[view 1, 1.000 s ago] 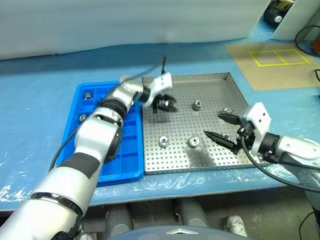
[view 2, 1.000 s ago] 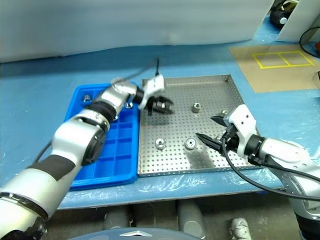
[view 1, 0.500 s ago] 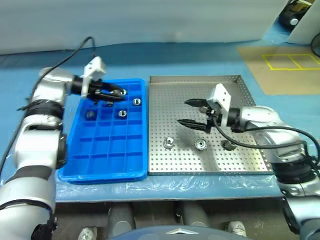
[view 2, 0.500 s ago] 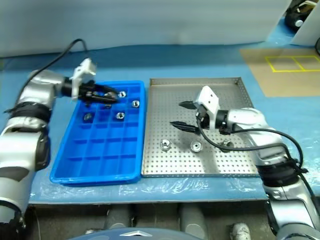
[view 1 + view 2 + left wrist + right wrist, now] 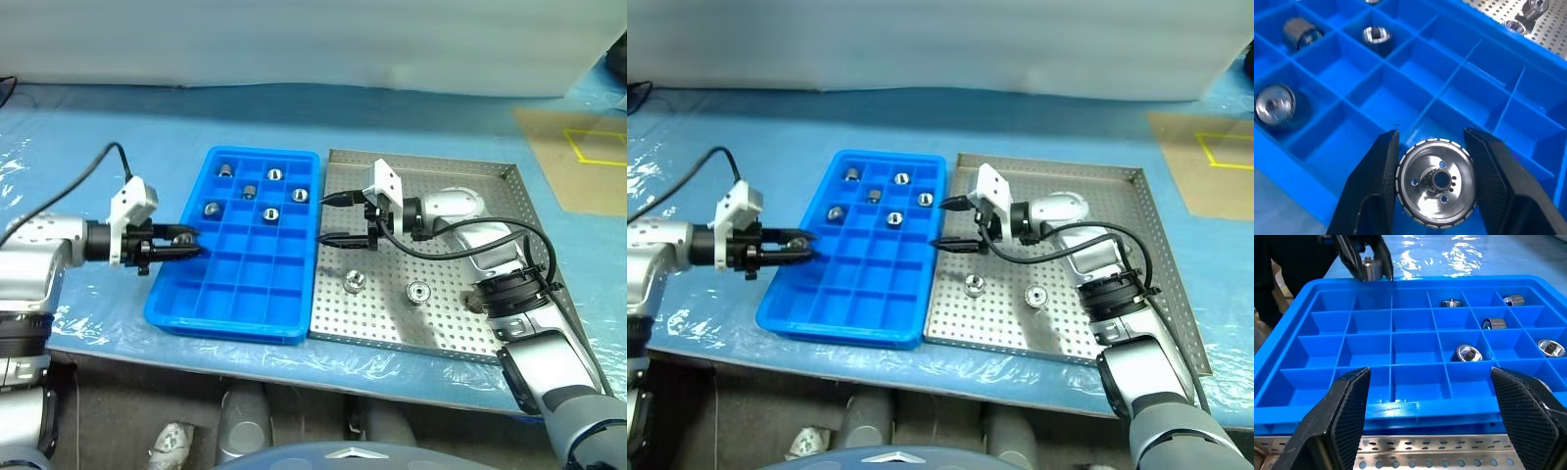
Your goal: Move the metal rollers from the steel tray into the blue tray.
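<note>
The left hand (image 5: 181,242) is clenched on a roller (image 5: 1435,182), gripped edge-on between its two fingers (image 5: 1374,188). It hangs at the left rim of the blue tray (image 5: 220,311), fingertips over the outermost column of compartments. One second ago this hand was over the steel tray (image 5: 460,328), beside a roller there; half a second ago it was over the far rows of the blue tray; now it has drawn back to the tray's left side.

The right hand (image 5: 332,217) stands released, fingers wide apart with nothing between them, over the steel tray's left edge and pointing at the blue tray. A second ago it hovered at the steel tray's right side; it has since crossed that tray toward the blue one. The camera has also swung, so both trays sit elsewhere in the picture without having moved on the bench (image 5: 118,137).

Six rollers (image 5: 254,190) lie in separate compartments in the far rows of the blue tray, ahead of the right hand's fingertips. Two more rollers (image 5: 354,283) rest on the steel tray's perforated floor, near and below the right hand, well apart from each other; the second lies at (image 5: 419,292). A third, partly hidden by the right arm, lies further right (image 5: 473,300).
</note>
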Robot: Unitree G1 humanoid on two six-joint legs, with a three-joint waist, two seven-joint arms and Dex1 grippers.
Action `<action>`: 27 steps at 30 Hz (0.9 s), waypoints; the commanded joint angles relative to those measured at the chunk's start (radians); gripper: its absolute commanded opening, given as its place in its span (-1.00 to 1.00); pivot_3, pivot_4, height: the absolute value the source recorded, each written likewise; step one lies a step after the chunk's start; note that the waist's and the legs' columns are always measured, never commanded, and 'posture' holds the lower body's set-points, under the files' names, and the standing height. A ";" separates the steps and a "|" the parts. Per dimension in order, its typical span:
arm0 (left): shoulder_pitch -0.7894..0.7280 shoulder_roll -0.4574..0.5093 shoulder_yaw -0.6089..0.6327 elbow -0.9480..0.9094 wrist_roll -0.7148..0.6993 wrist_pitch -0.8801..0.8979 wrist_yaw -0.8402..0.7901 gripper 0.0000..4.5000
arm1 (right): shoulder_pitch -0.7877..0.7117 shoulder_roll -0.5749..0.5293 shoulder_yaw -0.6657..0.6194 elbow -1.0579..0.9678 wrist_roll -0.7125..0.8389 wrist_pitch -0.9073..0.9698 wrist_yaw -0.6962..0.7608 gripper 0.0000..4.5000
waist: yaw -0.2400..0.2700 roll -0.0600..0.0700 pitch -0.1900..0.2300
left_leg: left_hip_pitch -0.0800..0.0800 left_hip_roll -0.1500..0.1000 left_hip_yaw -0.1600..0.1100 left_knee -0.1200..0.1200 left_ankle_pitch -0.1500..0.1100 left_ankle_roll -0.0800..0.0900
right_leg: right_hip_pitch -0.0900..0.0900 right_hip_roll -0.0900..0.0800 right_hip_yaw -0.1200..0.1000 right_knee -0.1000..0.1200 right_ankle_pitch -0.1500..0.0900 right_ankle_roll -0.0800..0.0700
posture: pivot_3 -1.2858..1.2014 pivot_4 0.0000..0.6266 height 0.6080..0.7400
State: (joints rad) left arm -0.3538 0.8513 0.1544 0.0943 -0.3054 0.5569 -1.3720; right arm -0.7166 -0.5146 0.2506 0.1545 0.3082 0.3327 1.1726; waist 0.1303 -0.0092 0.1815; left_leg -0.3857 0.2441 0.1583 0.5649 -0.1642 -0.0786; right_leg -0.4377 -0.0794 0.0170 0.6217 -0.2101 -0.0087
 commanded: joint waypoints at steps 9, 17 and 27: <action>0.010 0.035 -0.024 0.077 -0.003 -0.094 0.033 -0.06 | 0.027 -0.018 -0.037 -0.050 -0.017 -0.012 -0.001 0.80 | -0.005 0.000 0.000 | 0.000 0.000 -0.005 -0.001 0.004 -0.006 | 0.000 0.003 0.000 0.001 0.000 0.000 | 0.12 -0.52 1.00; -0.126 0.054 -0.082 0.145 0.003 -0.127 -0.005 0.63 | 0.049 -0.030 -0.054 -0.077 -0.020 -0.001 -0.027 0.80 | -0.009 0.000 0.000 | 0.001 0.000 -0.005 0.000 0.004 -0.006 | 0.000 0.004 0.001 0.001 0.000 0.000 | 0.09 -0.52 1.00; -0.655 -0.099 -0.195 0.501 0.075 -0.324 -0.065 0.63 | 0.111 -0.077 -0.105 -0.176 -0.002 0.058 -0.064 0.80 | 0.001 -0.001 0.000 | -0.001 -0.001 -0.006 0.003 0.004 -0.006 | 0.002 0.003 0.001 0.002 0.000 -0.001 | 0.00 -0.52 1.00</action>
State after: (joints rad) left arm -0.9522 0.7647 -0.0268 0.5545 -0.2416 0.2817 -1.4147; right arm -0.6059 -0.5759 0.1905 0.0347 0.2814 0.3810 1.1152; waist 0.1310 -0.0098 0.1812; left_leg -0.3867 0.2424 0.1519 0.5685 -0.1606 -0.0844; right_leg -0.4348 -0.0765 0.0177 0.6235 -0.2102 -0.0094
